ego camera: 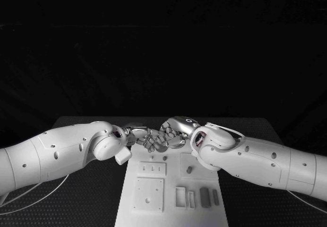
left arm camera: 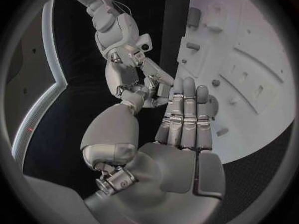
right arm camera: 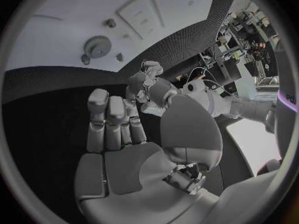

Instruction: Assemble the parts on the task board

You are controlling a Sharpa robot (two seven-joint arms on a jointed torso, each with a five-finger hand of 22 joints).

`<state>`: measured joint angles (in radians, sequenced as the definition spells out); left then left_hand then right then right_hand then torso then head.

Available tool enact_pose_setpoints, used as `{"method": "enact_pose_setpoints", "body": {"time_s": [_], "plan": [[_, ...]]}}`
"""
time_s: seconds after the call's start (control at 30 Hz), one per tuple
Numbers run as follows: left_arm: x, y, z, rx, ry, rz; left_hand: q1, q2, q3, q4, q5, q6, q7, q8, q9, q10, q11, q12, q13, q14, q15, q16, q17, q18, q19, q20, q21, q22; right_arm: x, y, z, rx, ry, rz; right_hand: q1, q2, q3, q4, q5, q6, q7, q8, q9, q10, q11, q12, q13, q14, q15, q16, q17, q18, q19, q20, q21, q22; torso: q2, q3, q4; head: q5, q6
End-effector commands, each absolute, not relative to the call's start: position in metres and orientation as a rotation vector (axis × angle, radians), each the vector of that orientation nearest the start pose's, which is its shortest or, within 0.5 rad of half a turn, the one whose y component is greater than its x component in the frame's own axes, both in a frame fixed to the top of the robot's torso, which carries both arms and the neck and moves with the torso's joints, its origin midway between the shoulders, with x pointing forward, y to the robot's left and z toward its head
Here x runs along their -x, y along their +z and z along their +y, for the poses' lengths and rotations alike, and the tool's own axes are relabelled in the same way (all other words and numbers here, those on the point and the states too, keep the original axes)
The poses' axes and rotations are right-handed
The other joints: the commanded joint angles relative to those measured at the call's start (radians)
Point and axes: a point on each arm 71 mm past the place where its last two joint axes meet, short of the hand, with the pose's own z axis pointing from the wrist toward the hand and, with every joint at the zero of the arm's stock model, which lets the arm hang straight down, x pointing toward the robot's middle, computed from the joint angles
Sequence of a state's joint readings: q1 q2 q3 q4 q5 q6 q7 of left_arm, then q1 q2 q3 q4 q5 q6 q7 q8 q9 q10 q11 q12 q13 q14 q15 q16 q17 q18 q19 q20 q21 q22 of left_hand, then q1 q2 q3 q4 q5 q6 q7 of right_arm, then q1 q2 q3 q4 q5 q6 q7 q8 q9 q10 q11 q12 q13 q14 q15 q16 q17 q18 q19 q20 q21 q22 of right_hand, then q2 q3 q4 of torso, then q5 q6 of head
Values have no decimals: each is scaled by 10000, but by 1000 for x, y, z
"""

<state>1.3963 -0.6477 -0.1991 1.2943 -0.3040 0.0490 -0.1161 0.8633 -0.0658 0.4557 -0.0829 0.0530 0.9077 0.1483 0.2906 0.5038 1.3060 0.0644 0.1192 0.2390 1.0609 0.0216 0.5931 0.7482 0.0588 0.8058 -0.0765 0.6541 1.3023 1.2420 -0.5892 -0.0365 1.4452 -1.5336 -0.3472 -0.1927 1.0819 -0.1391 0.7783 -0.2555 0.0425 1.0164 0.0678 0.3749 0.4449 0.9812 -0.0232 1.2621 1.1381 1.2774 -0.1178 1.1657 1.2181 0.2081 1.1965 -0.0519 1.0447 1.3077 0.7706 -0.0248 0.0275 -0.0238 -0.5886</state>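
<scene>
The white task board (ego camera: 170, 208) runs down the middle of the black table. My left hand (ego camera: 146, 136) and right hand (ego camera: 176, 132) overlap at the fingers over its far end. In the left wrist view the left hand (left arm camera: 186, 115) has straight fingers with nothing in them, above the board (left arm camera: 261, 59). The right hand (right arm camera: 115, 122) also shows a bare palm, fingers close together. A grey gear (right arm camera: 97, 46) lies on the board (right arm camera: 69, 15) beside a small peg (right arm camera: 110, 22). Grey upright parts (ego camera: 204, 196) stand near the board's near right corner.
Raised white plates with slots (ego camera: 152, 168) and a hole (ego camera: 149, 194) sit on the board's left half. A small knob (ego camera: 189, 168) stands on its right half. Black table (ego camera: 89, 208) lies open on both sides of the board, under my arms.
</scene>
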Motion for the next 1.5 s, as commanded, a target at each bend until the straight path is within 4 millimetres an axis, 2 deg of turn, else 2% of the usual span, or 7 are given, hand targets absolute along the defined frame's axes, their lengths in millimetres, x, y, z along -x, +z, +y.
{"method": "enact_pose_setpoints", "body": {"time_s": [0.03, 0.43, 0.67, 0.8, 1.0, 1.23, 1.5], "plan": [[-526, -177, 157, 6879, -12283, 21642, 37, 17, 3, -72, -39, 12, -15, -44, -12, -44, 25, -67, 16, -47, 19, -12, 13, 101, -60, 23, 35, 3, -495, -162, -89, 2695, 7253, 15773, -35, 84, 47, -12, 62, 284, 161, 527, 440, 50, 3, 25, -16, 17, -83, -5, -14, 537, 40, -4, 52, 51, 3, 8, 1, -16, -2], [-526, -177, 156, 6860, -12302, 21655, 339, 190, 108, -405, -41, 139, -62, 22, -6, 39, -24, -43, 55, -38, 21, -20, 32, 92, -47, 26, 48, -9, -493, -168, -84, 2795, 7331, 15945, -43, 82, 57, -12, 61, 281, 162, 528, 441, 53, 3, 23, -17, 21, -84, -7, -16, 537, 46, -6, 49, 48, -1, 10, 3, -4, -37], [-526, -177, 157, 6890, -12262, 21635, 664, 687, 266, -748, -35, 447, -196, 181, 46, 298, -149, 80, 142, -37, 27, -33, 48, 73, -55, 32, 58, -14, -492, -169, -83, 2808, 7374, 15985, -48, 79, 64, -13, 61, 279, 162, 529, 442, 54, 3, 22, -17, 22, -85, -8, -18, 537, 48, -7, 48, 46, 3, 8, -11, 1, -42], [-527, -177, 156, 6890, -12230, 21671, 690, 811, 255, -882, -34, 493, -212, 194, 41, 330, -164, 88, 161, -33, 33, -39, 52, 55, -62, 40, 61, -16, -491, -169, -82, 2821, 7417, 15984, -51, 79, 68, -13, 61, 279, 162, 529, 443, 55, 2, 22, -17, 23, -85, -9, -18, 537, 50, -8, 47, 45, 1, 9, -5, 0, -48], [-527, -178, 154, 6950, -12083, 21735, 526, 739, 153, -906, -35, 563, -237, 212, 36, 387, -183, 108, 187, -27, 37, -49, 54, 39, -61, 43, 63, -25, -491, -169, -82, 2815, 7410, 15992, -53, 76, 72, -15, 62, 279, 161, 531, 445, 57, 2, 21, -17, 26, -85, -9, -19, 537, 54, -9, 46, 44, 4, 8, 0, -3, -55], [-527, -180, 153, 6855, -11813, 21902, 26, 371, -9, -691, -37, 619, -263, 201, 4, 430, -199, 113, 221, -9, 22, -64, 57, 50, -48, 21, 54, -57, -491, -169, -81, 2807, 7382, 15996, -54, 74, 81, -18, 64, 281, 160, 533, 446, 60, 1, 21, -18, 29, -86, -10, -20, 537, 58, -10, 45, 43, 7, 4, -6, -39, -51], [-527, -180, 155, 6884, -11727, 21903, 265, 617, 225, -866, -29, 781, -333, 260, 10, 560, -274, 176, 286, 20, 0, -50, 78, 65, -32, 2, 80, -57, -491, -170, -80, 2823, 7382, 16021, -56, 72, 90, -20, 65, 283, 159, 536, 448, 63, 0, 20, -18, 32, -86, -10, -21, 537, 61, -11, 44, 41, 1, 5, 9, -54, -75]]}}
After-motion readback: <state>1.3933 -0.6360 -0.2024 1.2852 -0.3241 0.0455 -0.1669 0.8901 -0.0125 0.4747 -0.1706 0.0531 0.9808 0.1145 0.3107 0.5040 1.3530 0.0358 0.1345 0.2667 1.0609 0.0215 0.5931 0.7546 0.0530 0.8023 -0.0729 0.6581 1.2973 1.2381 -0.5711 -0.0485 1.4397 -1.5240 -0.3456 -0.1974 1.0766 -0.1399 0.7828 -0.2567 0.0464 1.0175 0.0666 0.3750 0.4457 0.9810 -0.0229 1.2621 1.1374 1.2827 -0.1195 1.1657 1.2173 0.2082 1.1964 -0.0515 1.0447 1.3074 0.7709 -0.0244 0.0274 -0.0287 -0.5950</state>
